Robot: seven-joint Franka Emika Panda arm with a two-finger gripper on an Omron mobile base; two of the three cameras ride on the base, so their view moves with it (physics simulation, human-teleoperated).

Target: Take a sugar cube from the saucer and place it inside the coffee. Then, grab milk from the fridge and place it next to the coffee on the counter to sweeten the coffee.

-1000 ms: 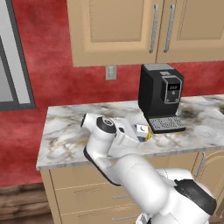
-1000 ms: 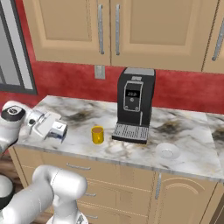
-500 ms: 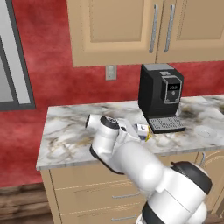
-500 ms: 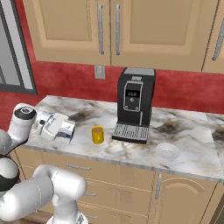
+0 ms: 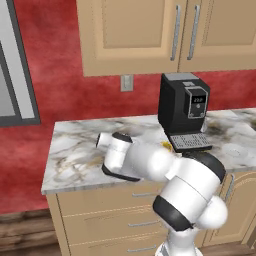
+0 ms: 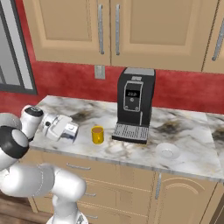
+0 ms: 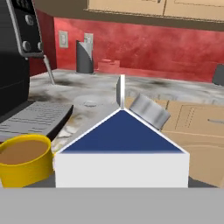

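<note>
The milk (image 7: 121, 148) is held in the part-closed jaws of the gripper (image 6: 65, 129), low over the counter (image 6: 192, 148) and just beside the coffee (image 6: 97, 134). Over the last second the carton has been carried sideways towards the mug, so the placing step is judged nearly complete; only lowering and release remain. The marble is bounded by the coffee machine (image 6: 133, 105), a saucer (image 6: 167, 151), a red wall (image 6: 65, 78) and wooden cabinets (image 6: 70, 30)

Counter (image 6: 183, 164) bare at left end and right of saucer (image 6: 168, 151). Yellow coffee mug (image 6: 97, 134) just left of the black coffee machine (image 6: 135, 105); narrow gap between. Milk carton (image 7: 121, 148) just beside the mug, blocking that side.
</note>
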